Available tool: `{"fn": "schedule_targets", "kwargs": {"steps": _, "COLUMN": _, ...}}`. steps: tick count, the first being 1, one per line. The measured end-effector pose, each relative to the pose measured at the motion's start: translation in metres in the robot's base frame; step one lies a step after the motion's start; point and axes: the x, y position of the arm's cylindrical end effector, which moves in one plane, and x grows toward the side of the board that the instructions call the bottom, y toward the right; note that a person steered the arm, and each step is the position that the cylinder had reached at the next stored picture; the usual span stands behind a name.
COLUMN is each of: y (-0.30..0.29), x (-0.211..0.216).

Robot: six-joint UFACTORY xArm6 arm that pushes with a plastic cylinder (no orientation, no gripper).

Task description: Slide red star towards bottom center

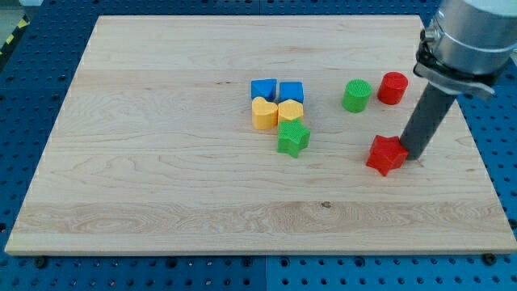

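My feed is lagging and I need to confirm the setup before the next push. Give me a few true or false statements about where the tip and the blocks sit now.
1. My tip sits right at the red star, on its right side in the view. True.
2. The red star lies at the board's bottom centre. False: it lies right of centre, about mid-height.
3. The green cylinder and red cylinder stand side by side, above the red star. True.
4. The green star stands alone, far from other blocks. False: it sits just below the yellow block, in the cluster with the blue blocks.
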Motion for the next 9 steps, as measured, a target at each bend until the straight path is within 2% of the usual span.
{"fn": "schedule_targets", "kwargs": {"steps": 1, "y": -0.02, "x": 0.032}}
{"fn": "schedule_targets", "kwargs": {"steps": 2, "y": -0.024, "x": 0.045}}
{"fn": "schedule_targets", "kwargs": {"steps": 3, "y": 0.001, "x": 0.039}}
{"fn": "schedule_targets", "kwargs": {"steps": 4, "y": 0.051, "x": 0.014}}
{"fn": "schedule_targets", "kwargs": {"steps": 5, "y": 0.042, "x": -0.003}}
{"fn": "schedule_targets", "kwargs": {"steps": 7, "y": -0.03, "x": 0.011}}
{"fn": "schedule_targets", "kwargs": {"steps": 9, "y": -0.036, "x": 0.014}}
